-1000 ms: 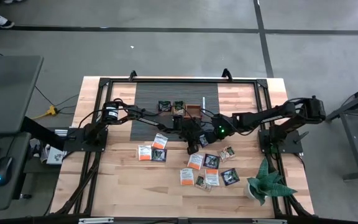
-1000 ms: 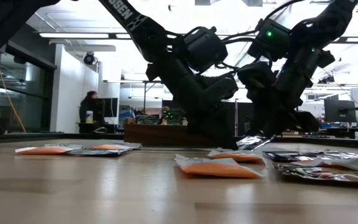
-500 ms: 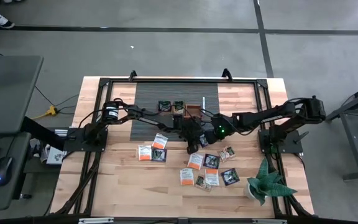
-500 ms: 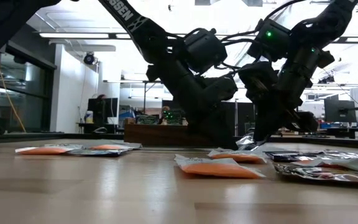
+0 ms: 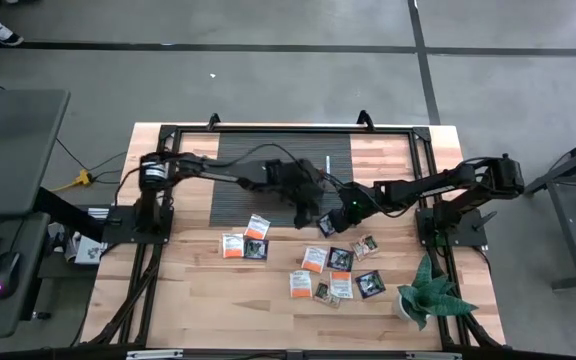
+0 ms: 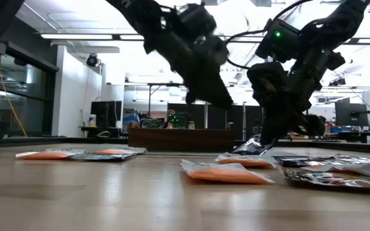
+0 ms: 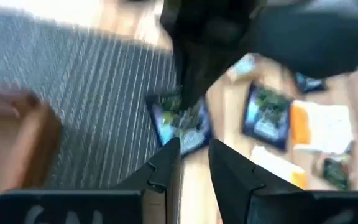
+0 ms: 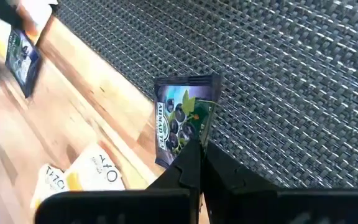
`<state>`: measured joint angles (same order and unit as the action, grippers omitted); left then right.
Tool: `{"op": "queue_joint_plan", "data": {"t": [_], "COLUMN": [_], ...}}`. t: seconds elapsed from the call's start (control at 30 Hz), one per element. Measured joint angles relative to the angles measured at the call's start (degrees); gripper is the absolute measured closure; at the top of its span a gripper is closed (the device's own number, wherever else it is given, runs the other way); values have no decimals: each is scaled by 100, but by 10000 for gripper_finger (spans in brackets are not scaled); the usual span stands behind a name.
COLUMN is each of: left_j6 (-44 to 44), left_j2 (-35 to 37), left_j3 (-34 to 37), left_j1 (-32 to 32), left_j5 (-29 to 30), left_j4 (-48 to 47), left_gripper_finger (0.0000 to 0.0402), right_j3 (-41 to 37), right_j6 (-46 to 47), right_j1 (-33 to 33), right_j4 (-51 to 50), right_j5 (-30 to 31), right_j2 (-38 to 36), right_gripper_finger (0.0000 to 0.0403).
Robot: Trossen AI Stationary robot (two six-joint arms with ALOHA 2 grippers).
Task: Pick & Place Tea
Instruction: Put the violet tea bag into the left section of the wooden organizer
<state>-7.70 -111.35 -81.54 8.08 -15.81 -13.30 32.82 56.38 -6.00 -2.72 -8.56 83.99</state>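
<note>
Right hand (image 8: 194,152): fingers pressed shut on the lower corner of a dark blue sachet (image 8: 182,121). Sachet low over the bench, at the border where the dark ribbed mat (image 8: 303,87) ends and bare wood begins; in the low view, hanging at a slant just above the surface.

Left hand (image 7: 193,146): narrow gap between the fingers, nothing in it. Raised well clear of the bench in the low view, just beside the right hand and pointed toward the held sachet.

Loose sachets (image 5: 314,258): scattered flat on the wood in front of the mat, orange-and-white and dark ones mixed. One small group toward the bench middle, a larger group nearer the right front, several touching or overlapping. None at the very edge of the bench.

Tray (image 6: 182,138): brown, seen in the low view behind both arms; in the high view mostly hidden under the left arm.

Open room: bare wood on the bench (image 5: 188,290) along the left front, well apart from any sachet. Left part of the mat uncovered too. Tighter on the right: potted plant (image 5: 423,290) near the right front corner, close beside the larger sachet group. Black frame rails (image 5: 158,132) around the bench perimeter.
</note>
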Motion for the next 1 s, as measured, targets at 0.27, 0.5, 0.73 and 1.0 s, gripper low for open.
{"op": "queue_joint_plan", "data": {"t": [0.27,0.5,0.73,1.0], "left_j6": [603,757,897,622], "left_j2": [819,1062,1546,2416], "left_j3": [-30,-20,442,1620], "left_j1": [468,1112,1643,2114], "left_j5": [-9,-80,-561,-786], "left_j4": [-471,-894,-819,-96], "left_gripper_finger": [319,319,319,319], "right_j3": [4,15,219,1692], "right_j6": [-263,-466,-819,-2044], "right_j1": [-4,-172,-457,-976], "right_j4": [19,-2,-335,-1792], "right_j5": [20,213,386,369], "right_j2": [-355,-1048,-1733,-1639], "right_gripper_finger": [403,403,403,402]}}
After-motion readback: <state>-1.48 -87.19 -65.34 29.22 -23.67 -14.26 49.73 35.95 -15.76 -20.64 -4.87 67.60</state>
